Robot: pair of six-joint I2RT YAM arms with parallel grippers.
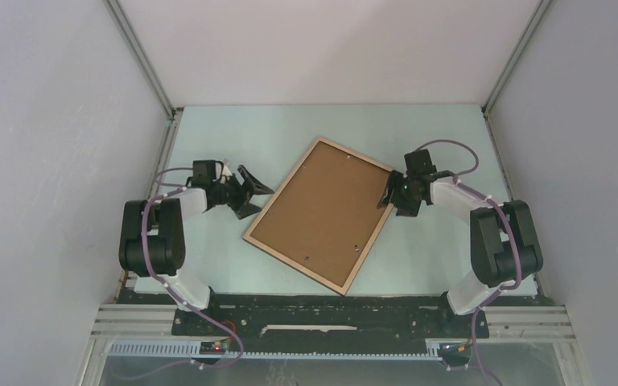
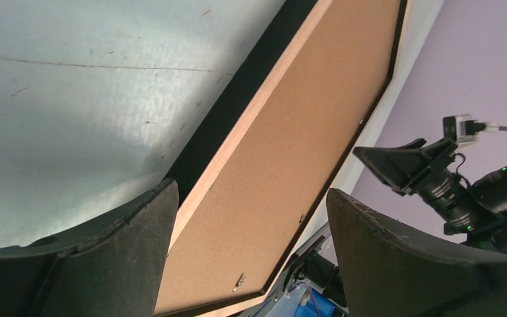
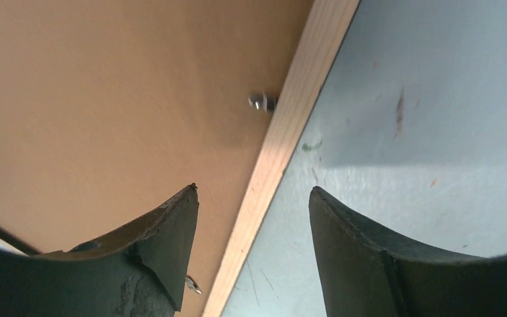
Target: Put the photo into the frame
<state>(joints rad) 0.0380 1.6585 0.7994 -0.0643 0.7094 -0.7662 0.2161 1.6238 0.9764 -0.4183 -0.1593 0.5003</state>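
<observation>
Two claws, both spread wide, nothing gripped: left claw point(image 1: 255, 195) just beside frame point(image 3: 282, 135) edge; right claw point(image 1: 388, 195) at opp. rim, backing board point(image 1: 319, 213) face-up betw. them.

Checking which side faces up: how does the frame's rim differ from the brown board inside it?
The frame's rim is pale wood; the board is darker brown. The rim is a narrow band; the board is a broad panel filling it. Both face up on the table.
</observation>
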